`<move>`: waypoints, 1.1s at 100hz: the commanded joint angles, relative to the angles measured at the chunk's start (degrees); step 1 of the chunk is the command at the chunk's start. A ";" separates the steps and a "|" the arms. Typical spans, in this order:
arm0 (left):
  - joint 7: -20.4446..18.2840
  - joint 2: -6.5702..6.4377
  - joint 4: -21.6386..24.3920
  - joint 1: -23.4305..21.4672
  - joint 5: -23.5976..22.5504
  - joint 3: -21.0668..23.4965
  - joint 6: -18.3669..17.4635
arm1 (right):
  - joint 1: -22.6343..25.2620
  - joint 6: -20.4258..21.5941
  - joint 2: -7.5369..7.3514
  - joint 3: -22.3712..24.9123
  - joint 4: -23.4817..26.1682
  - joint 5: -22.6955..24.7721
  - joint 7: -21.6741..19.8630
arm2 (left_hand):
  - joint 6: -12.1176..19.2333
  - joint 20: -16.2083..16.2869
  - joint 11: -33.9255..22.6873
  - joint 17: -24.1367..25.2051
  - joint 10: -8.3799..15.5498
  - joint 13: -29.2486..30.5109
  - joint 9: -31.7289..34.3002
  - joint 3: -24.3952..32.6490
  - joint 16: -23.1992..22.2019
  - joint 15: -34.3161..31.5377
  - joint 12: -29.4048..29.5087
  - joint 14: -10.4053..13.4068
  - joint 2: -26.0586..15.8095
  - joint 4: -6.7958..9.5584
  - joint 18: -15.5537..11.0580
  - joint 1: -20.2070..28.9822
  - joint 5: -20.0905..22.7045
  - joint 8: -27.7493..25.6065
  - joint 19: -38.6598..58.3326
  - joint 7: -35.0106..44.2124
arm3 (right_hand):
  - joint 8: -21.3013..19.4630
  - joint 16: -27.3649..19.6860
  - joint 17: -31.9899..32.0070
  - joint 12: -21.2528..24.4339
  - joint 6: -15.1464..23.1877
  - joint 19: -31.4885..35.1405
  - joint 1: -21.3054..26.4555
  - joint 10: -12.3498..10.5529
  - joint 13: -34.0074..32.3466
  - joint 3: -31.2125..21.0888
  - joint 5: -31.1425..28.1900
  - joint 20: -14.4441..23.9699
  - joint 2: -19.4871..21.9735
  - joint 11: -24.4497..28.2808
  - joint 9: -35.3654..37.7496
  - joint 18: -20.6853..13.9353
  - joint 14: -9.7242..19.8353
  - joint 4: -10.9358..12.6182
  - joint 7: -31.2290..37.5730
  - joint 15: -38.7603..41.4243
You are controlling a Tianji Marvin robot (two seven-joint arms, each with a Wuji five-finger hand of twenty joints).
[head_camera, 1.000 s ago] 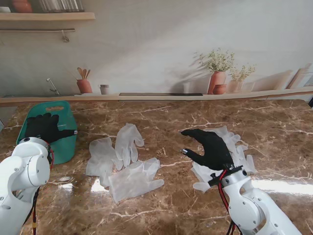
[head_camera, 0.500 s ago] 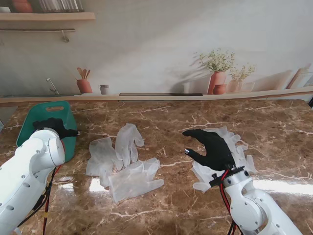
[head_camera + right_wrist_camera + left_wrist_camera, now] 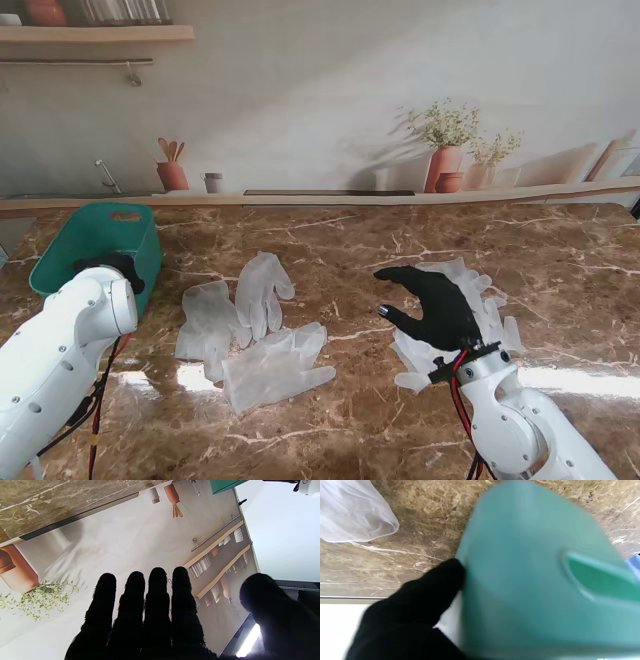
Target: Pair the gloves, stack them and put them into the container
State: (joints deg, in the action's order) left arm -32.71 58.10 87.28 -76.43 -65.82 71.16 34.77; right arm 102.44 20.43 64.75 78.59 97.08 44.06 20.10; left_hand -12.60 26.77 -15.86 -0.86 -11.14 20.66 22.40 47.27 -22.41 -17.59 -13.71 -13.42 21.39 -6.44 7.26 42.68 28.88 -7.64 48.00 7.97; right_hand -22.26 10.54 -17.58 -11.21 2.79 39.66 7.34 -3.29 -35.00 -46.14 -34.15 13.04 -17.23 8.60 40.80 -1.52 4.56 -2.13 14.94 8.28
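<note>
Surroundings: marble table (image 3: 560, 250); backdrop with shelf and plant pots at frame top.
Obstruction: left arm (image 3: 60, 345) at lower left hides most of left hand (image 3: 112, 266), pressed on teal container (image 3: 105, 232); grip cannot be told.
Right hand (image 3: 432, 305): fingers spread, holding nothing, over gloves right of centre (image 3: 490, 310).
Gloves (image 3: 250, 330): translucent white, crumpled, loose at frame centre.

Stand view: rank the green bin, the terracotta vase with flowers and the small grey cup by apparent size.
1. Green bin, partly hidden by the left arm
2. Terracotta vase
3. Grey cup
The bin sits nearer the camera, so true sizes stay unsure.
</note>
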 commanded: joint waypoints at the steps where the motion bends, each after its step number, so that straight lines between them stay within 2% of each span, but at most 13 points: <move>1: 0.45 0.01 0.21 -1.30 -0.59 0.68 -0.87 | 0.55 -0.38 0.13 -0.03 -0.06 -0.33 -1.05 | 3.32 1.59 -0.14 -1.05 2.31 3.38 2.88 11.45 -1.17 -1.15 -0.35 2.66 1.67 -0.88 -1.79 8.13 1.48 -1.27 2.58 2.32 | -0.75 0.77 0.56 -0.82 1.33 -0.25 0.89 0.45 -0.19 -0.97 -0.63 1.30 -0.15 -0.57 -0.05 0.01 0.58 1.27 0.00 -0.77; 7: 0.89 0.08 0.59 -1.87 -0.71 1.23 -1.01 | 0.41 -0.34 0.14 -0.15 -0.13 -0.39 -1.04 | 6.66 2.26 -0.75 -2.25 3.87 5.87 5.94 10.67 -1.77 -1.23 -0.71 3.46 1.11 -1.21 -2.00 14.66 5.32 -2.96 3.53 5.60 | -0.82 0.85 0.53 -0.92 1.38 -0.28 0.95 0.50 -0.30 -1.00 -0.75 1.43 -0.15 -0.52 0.08 0.03 0.57 1.28 0.06 -0.73; 12: 1.22 0.16 0.81 -2.33 -1.34 1.70 -1.39 | 0.31 -0.32 0.15 -0.27 -0.20 -0.47 -1.06 | 9.00 2.89 -1.31 -3.50 4.59 8.32 8.79 9.30 -2.19 -1.70 -1.01 3.86 0.53 -0.83 -1.84 17.30 8.30 -4.29 4.92 8.19 | -0.87 0.92 0.51 -1.01 1.34 -0.30 0.96 0.42 -0.38 -0.99 -0.75 1.53 -0.13 -0.49 0.15 0.09 0.42 1.27 0.06 -0.69; 18: 2.77 0.36 0.59 -2.83 -2.59 2.20 -2.10 | 0.23 -0.30 0.13 -0.36 -0.24 -0.56 -1.22 | 11.47 4.06 -2.89 -6.29 5.82 12.99 15.34 9.27 -3.05 -3.37 -1.70 3.85 1.27 -0.38 -0.99 16.53 13.57 -6.42 7.79 12.73 | -0.92 1.00 0.48 -1.12 1.38 -0.33 0.97 0.45 -0.44 -1.01 -0.78 1.65 -0.13 -0.43 0.28 0.04 0.29 1.28 0.08 -0.65; 28: 7.10 0.68 -0.32 -3.39 -2.59 2.76 -2.52 | 0.22 -0.24 0.07 -0.45 -0.23 -0.67 -1.67 | 12.51 5.27 -4.58 -11.06 6.22 20.35 25.36 7.81 -4.31 -6.51 -2.38 3.10 1.90 -0.24 0.70 12.86 20.45 -8.68 12.64 18.24 | -1.00 1.12 0.45 -1.32 1.33 -0.39 1.00 0.54 -0.58 -1.03 -0.82 1.80 -0.10 -0.29 0.61 0.13 0.30 1.27 0.10 -0.59; 32: 8.75 0.79 -0.62 -3.64 -2.28 3.13 -3.07 | 0.23 -0.24 0.04 -0.48 -0.23 -0.63 -1.77 | 13.45 5.12 -4.23 -12.37 6.71 22.68 29.46 5.05 -4.88 -7.89 -4.45 2.77 2.97 -2.88 1.62 13.86 22.73 -8.28 14.83 21.75 | -1.02 1.16 0.42 -1.39 1.31 -0.41 1.00 0.51 -0.62 -1.03 -0.83 1.86 -0.13 -0.25 0.69 0.12 0.20 1.27 0.10 -0.58; 35: 9.93 0.88 -0.77 -3.80 -2.02 3.33 -3.27 | 0.24 -0.28 0.03 -0.50 -0.23 -0.60 -1.79 | 14.12 5.38 -3.72 -13.34 6.93 24.20 32.11 3.45 -5.38 -8.97 -5.62 2.40 3.28 -3.95 2.30 14.49 24.03 -8.09 16.26 24.12 | -1.04 1.19 0.42 -1.45 1.28 -0.43 1.02 0.47 -0.70 -1.04 -0.80 1.89 -0.11 -0.24 0.72 0.08 0.25 1.27 0.08 -0.55; 43: 14.65 1.22 -1.45 -4.26 -0.97 4.04 -5.13 | 0.30 -0.46 0.02 -0.57 -0.20 -0.74 -1.97 | 15.42 6.06 -3.30 -15.80 7.70 27.24 36.98 2.81 -6.83 -11.13 -7.16 1.71 3.82 -4.20 3.61 15.19 27.06 -8.15 18.55 29.02 | -1.08 1.25 0.43 -1.60 1.25 -0.49 1.08 0.58 -0.69 -1.09 -0.82 1.99 -0.12 -0.19 0.85 0.08 0.19 1.27 0.07 -0.58; 51: 19.39 1.54 -1.95 -4.65 -0.99 4.75 -7.90 | 0.38 -0.66 -0.01 -0.59 -0.09 -0.77 -2.19 | 16.16 6.00 -3.41 -16.64 8.58 28.47 38.58 3.38 -8.34 -11.24 -8.91 2.01 4.48 -4.72 3.49 15.27 27.83 -8.43 18.84 32.23 | -1.11 1.29 0.41 -1.72 1.25 -0.53 1.10 0.66 -0.72 -1.11 -0.82 2.08 -0.10 -0.17 0.96 0.02 0.17 1.26 0.05 -0.59; 61: 27.37 2.10 -3.19 -4.65 0.31 5.49 -12.59 | 0.40 -0.76 -0.02 -0.63 -0.04 -0.71 -2.24 | 15.45 5.67 -3.36 -17.30 8.28 29.02 39.11 3.71 -8.62 -10.03 -10.14 2.82 4.94 -5.02 2.46 15.28 27.06 -7.81 18.62 33.03 | -1.15 1.33 0.37 -1.87 1.20 -0.58 1.12 0.59 -0.71 -1.13 -0.82 2.19 -0.11 -0.16 1.07 0.00 0.18 1.25 0.04 -0.62; 71: 31.11 2.47 -2.96 -4.38 1.28 5.81 -16.05 | 0.39 -0.88 0.02 -0.71 -0.13 -0.65 -1.98 | 15.49 5.58 -3.29 -17.75 8.52 29.35 39.24 4.02 -8.61 -9.94 -10.35 2.96 5.09 -5.14 2.32 15.06 26.98 -7.76 18.67 33.35 | -1.17 1.37 0.32 -1.96 1.16 -0.60 1.10 0.64 -0.77 -1.16 -0.73 2.29 -0.11 -0.20 1.07 -0.01 0.15 1.25 -0.02 -0.61; 90: 33.51 2.90 -0.45 -3.32 2.77 4.61 -20.73 | 0.46 -1.02 0.13 -0.75 -0.35 -0.69 -1.35 | 15.90 5.48 -3.05 -18.52 9.00 29.82 39.53 4.32 -8.29 -9.75 -10.16 3.60 5.36 -5.36 1.74 14.46 26.96 -7.32 18.87 33.29 | -1.22 1.41 0.30 -2.09 1.19 -0.68 1.08 0.65 -0.80 -1.19 -0.73 2.44 -0.10 -0.27 1.08 -0.07 0.14 1.24 -0.06 -0.63; 110: 35.15 3.61 -0.04 0.24 7.07 -0.24 -24.18 | 0.82 -1.27 0.28 -0.45 -0.37 -0.51 -0.32 | 16.46 5.49 -2.94 -19.05 9.32 30.30 39.83 4.54 -7.95 -9.75 -10.15 3.91 5.44 -5.61 1.66 14.04 26.92 -7.30 19.34 33.72 | -1.26 1.42 0.16 -2.16 1.18 -0.67 1.12 0.69 -0.83 -1.25 -0.74 2.58 -0.14 -0.31 1.13 -0.14 0.18 1.23 -0.10 -0.63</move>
State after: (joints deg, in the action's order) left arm 2.07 60.49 85.74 -78.30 -58.84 72.53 11.92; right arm 102.46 19.75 64.80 77.92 96.98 43.60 19.89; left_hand 0.60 31.72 -19.41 -19.08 -2.70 49.57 59.52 50.85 -30.38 -27.40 -23.10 -10.11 30.44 -11.11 8.48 54.94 50.21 -14.34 64.57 35.80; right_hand -22.98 11.24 -17.58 -12.65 2.82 39.66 7.34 -3.20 -35.00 -46.58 -34.15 14.48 -17.23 8.60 41.39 -1.45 4.51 -2.13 14.96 8.27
